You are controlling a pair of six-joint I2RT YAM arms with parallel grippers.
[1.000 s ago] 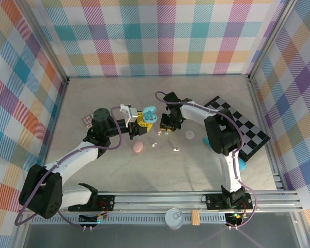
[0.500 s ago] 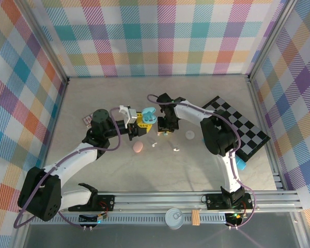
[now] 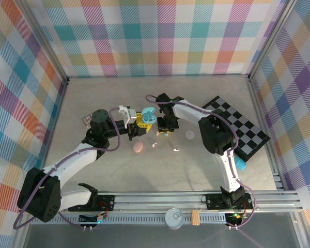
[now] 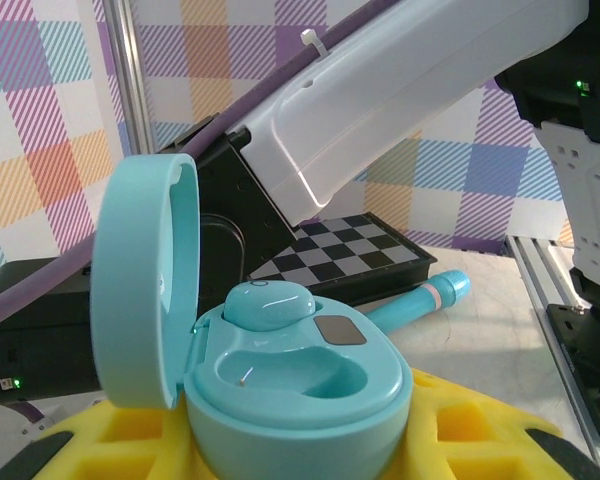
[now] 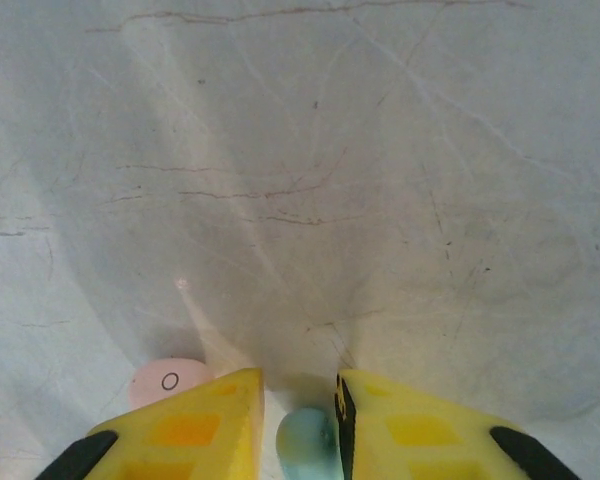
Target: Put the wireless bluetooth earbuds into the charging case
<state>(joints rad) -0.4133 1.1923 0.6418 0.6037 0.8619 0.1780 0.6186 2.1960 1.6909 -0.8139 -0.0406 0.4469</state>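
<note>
Top view: the right gripper (image 3: 164,128) has swung left, down at the table top, well below the open charging case (image 3: 149,114), which the left gripper (image 3: 138,124) clamps above the table's (image 3: 196,170) middle, with the earbud still to be grasped.

Left wrist view: a seated earbud (image 4: 268,302) fills one socket and the other is empty.

Right wrist view: the fingers stand open around a loose teal earbud (image 5: 306,445), cut off at the frame's bottom.
</note>
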